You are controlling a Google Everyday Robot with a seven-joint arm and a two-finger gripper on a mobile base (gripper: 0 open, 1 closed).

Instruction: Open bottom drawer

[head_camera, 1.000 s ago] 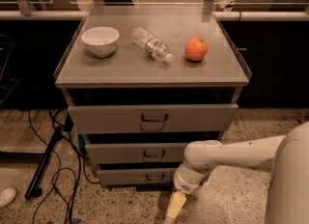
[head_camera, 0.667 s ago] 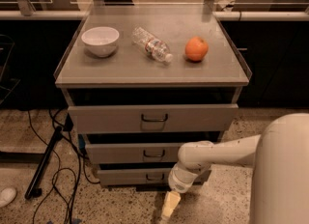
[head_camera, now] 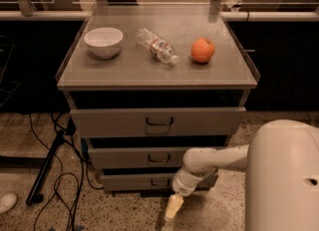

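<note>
Although the bottom drawer [head_camera: 129, 181] is seen just above and behind the jaws, its handle [head_camera: 160, 181] is not gripped; whether the jaws are apart cannot be told. Grasping and pulling are judged outstanding.

One high camera looks down at the cabinet [head_camera: 130, 70] front, tool [head_camera: 174, 207] low before the bottom drawer [head_camera: 128, 181].

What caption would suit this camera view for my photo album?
Gripper low by the floor, in front of the bottom drawer of a grey cabinet holding bowl, bottle and orange.
</note>
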